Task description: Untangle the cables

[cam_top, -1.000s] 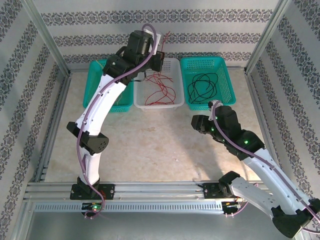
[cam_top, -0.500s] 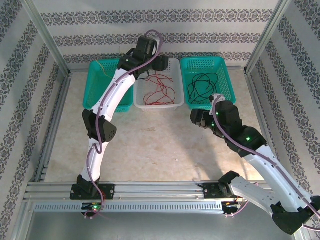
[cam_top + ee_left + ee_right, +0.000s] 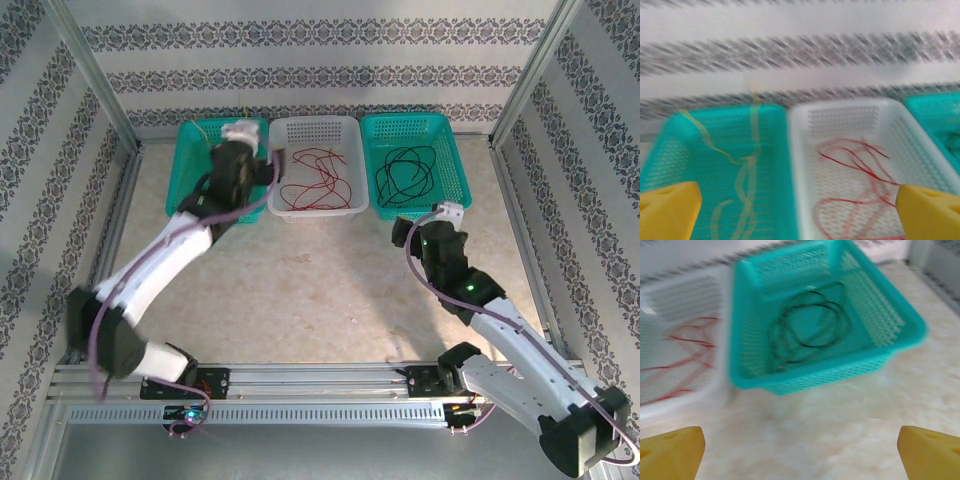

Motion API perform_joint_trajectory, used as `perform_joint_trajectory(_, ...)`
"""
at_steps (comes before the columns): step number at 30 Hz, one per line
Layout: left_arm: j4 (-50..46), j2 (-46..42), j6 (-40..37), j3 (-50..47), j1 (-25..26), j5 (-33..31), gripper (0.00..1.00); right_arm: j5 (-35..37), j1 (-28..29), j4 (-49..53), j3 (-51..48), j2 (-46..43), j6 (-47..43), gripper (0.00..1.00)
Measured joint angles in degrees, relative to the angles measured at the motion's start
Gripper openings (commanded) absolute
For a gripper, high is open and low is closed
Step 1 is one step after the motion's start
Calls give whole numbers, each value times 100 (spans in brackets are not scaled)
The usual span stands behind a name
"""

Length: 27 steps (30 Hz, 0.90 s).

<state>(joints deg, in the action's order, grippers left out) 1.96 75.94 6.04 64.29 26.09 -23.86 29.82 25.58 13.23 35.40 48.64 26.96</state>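
Top external view: we see red cables [image 3: 318,183] in the white basket [image 3: 312,119], black cables [image 3: 400,172] in the right teal basket [image 3: 410,117], and bare table [image 3: 320,285] nearer. The left gripper [image 3: 800,212] and right gripper [image 3: 800,450] are spread and empty, opened wider since earlier.

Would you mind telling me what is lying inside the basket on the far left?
Loose yellow cable lies in the left basket, one strand rising over its back rim. From above, the left arm covers most of the basket floor, so anything under it is hidden.
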Motion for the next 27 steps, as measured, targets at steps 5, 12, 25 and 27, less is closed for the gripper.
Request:
perform_joint_trajectory(5, 1823, -750, -656, -2485, -490, -1189, 99, 1268, -422, -1021, -343, 802, -682, 98)
perform_joint_trajectory(12, 2345, -111, -341, -3587, -1561, -1801, 99, 1753, -868, -3027, -809, 2218, -1801, 98)
perform_joint_trajectory(25, 4498, 1294, -560, -4133, -2044, 197, 99, -1134, -2124, -6581, -1637, 3858, -2551, 98)
perform_joint_trajectory(27, 4913, 1421, -551, -4201, -2264, 616, 99, -1541, -2253, -6511, -1639, 3952, -2546, 98)
